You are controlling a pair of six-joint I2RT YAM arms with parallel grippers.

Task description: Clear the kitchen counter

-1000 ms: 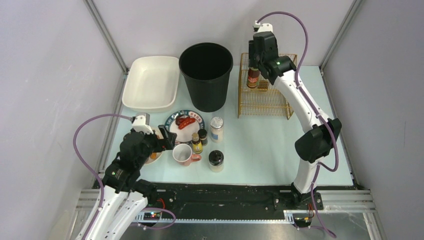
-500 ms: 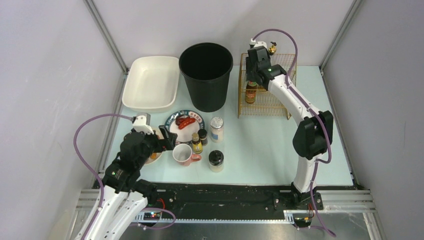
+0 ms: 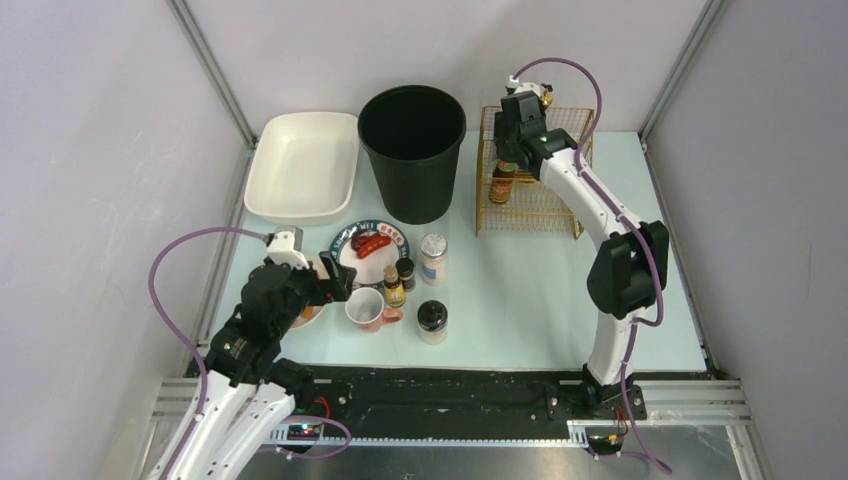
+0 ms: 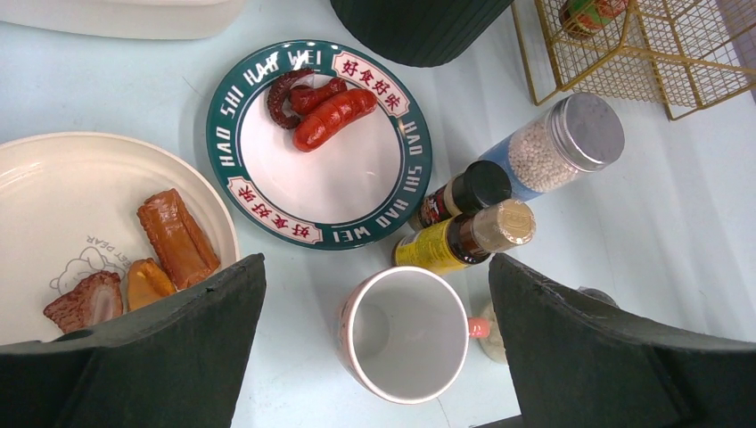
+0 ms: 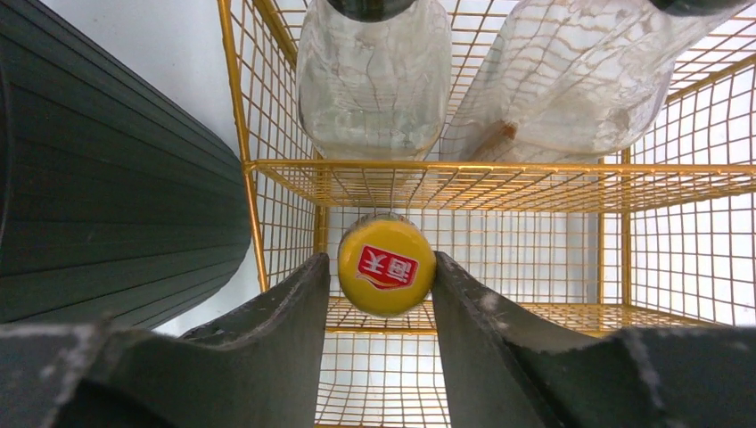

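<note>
At one o'clock on the kitchen counter (image 3: 520,290), the right gripper (image 5: 382,263), half closed, is letting go of the yellow cap (image 5: 387,267) of the bottle (image 3: 501,186) inside the wire rack (image 3: 545,205), so it should open evenly and rise straight.

Yellow-capped sauce bottle (image 5: 386,266) is standing upright inside the gold wire rack (image 5: 464,168), which is sitting just beside the black bin (image 3: 415,190). I'm seeing red sausages (image 4: 334,116) lying on the green-rimmed plate (image 4: 223,125). A mug (image 4: 406,334) is sitting near a silver-lidded jar (image 4: 562,143).

Bright even light, soft shadows, pics sharp.
</note>
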